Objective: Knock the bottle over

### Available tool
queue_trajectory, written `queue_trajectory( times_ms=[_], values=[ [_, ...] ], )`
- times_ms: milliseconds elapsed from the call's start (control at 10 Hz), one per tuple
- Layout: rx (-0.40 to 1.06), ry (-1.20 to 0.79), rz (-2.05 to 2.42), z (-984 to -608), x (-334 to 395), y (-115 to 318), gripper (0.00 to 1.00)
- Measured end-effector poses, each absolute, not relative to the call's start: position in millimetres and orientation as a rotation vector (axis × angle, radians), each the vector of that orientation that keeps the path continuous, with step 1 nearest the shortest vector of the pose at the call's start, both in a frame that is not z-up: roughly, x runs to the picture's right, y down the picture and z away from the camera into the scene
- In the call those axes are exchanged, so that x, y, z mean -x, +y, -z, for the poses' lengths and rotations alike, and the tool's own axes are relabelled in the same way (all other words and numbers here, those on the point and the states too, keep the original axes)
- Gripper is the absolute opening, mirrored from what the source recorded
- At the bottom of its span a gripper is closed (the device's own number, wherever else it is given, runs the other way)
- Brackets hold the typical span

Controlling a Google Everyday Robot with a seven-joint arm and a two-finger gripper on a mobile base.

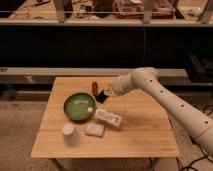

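Note:
The small clear bottle [108, 118] with a white label lies on its side on the wooden table [145, 130], just right of the green bowl [78, 106], its cap end toward the bowl. My gripper [103, 93] hangs above and behind the bottle, next to the slim red-orange bottle [94, 87], and is not touching the clear bottle. My white arm [165, 97] reaches in from the right.
A white cup [68, 130] stands at the front left. A pale rectangular block [94, 130] lies beside it, in front of the bowl. A dark shelf and a metal rail run behind the table.

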State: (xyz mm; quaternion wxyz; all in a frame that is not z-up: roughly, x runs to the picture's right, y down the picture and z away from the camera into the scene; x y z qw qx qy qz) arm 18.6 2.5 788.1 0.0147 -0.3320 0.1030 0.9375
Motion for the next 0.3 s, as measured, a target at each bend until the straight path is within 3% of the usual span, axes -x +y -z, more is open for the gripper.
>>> queue_trajectory(
  times_ms=[300],
  values=[
    [1.034,0.321,-2.918,-788.1,-18.1,2.4,0.63]
  ],
)
